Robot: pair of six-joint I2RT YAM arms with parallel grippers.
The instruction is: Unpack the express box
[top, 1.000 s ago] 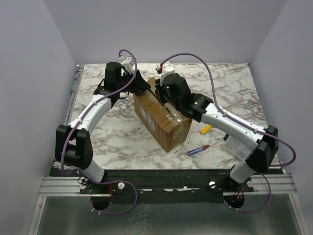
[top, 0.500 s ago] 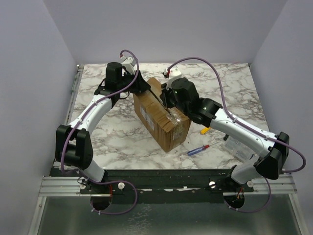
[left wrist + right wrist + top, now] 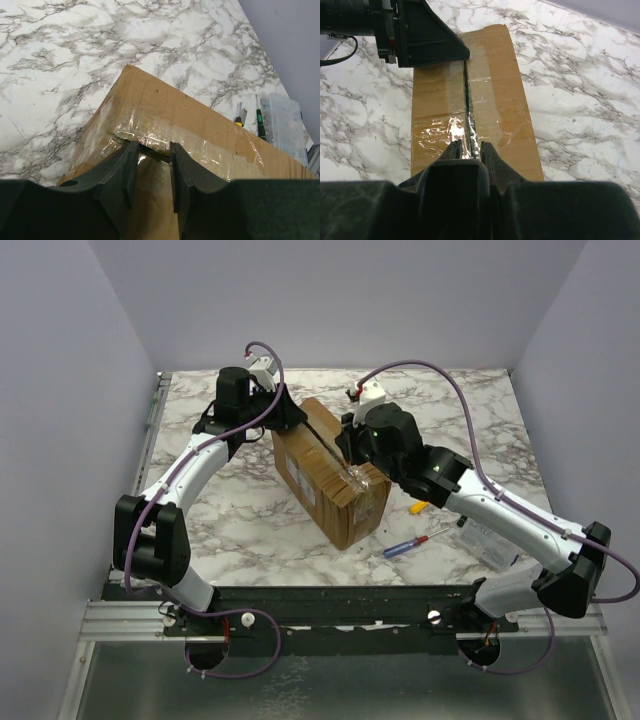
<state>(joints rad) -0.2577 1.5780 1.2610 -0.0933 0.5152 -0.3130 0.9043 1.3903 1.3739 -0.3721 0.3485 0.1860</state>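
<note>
The box [image 3: 335, 490] is sat mid-table [image 3: 250, 525], angled a bit. The left gripper [image 3: 150, 165] is parked part-open against its far taped edge. The right gripper [image 3: 470, 152] is set on the top seam, fingers nearly together on a cutting tool.

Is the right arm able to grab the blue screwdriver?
Not right now. The blue screwdriver lies on the table beside the express box, with nothing on it. But the right claw holds a cutting tool at the box's taped seam, so it would have to put that down first.
</note>
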